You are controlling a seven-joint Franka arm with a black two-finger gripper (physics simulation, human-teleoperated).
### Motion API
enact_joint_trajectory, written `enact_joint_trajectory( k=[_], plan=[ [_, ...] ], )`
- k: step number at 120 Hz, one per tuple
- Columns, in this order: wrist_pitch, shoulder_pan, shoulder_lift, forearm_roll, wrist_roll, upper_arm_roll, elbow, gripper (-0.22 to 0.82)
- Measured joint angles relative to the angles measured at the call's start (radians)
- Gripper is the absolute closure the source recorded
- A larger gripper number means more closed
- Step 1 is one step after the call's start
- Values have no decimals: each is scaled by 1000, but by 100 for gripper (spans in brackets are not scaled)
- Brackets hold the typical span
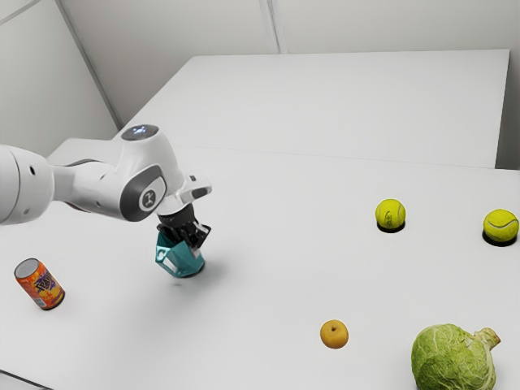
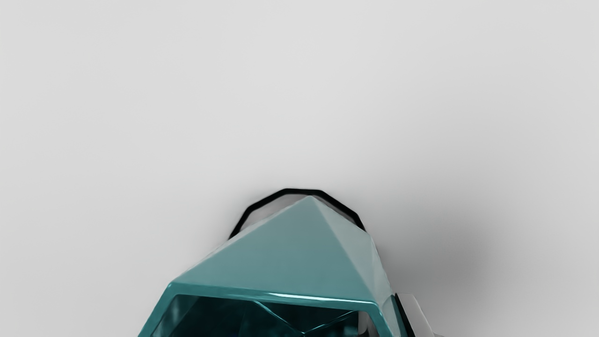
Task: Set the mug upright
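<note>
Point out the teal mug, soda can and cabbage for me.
Teal mug [image 2: 285, 257]: wrist view, outer facet beside its rim.
Soda can [image 1: 40, 284]: exterior view, middle of its side.
Cabbage [image 1: 451, 359]: exterior view, middle of its leafy head.

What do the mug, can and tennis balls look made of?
Mug: glossy, maybe glazed ceramic, though hard plastic is possible; sharp highlights along the faceted body's rim.
Can: probably printed metal; plain grey top, bright orange graphics around the side.
Tennis balls: likely matte felt, judging by the yellow-green colour and curved seams.
</note>
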Motion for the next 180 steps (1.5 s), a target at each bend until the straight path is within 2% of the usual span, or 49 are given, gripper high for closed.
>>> enact_joint_trajectory(
  k=[13,38,58,97,129,153,180],
  plan=[
    [1,0,-1,-3,-1,-1,0,74],
    [3,1,-11,-10,5,-5,0,53],
    [3,1,-28,-12,9,-6,0,42],
    [-7,-11,-82,-13,18,-7,0,31],
    [-13,-18,-111,-14,25,-7,0,14],
    [-38,-24,-145,-16,29,-12,8,7],
    [-172,-24,-143,-28,28,-24,123,4]
  ],
)
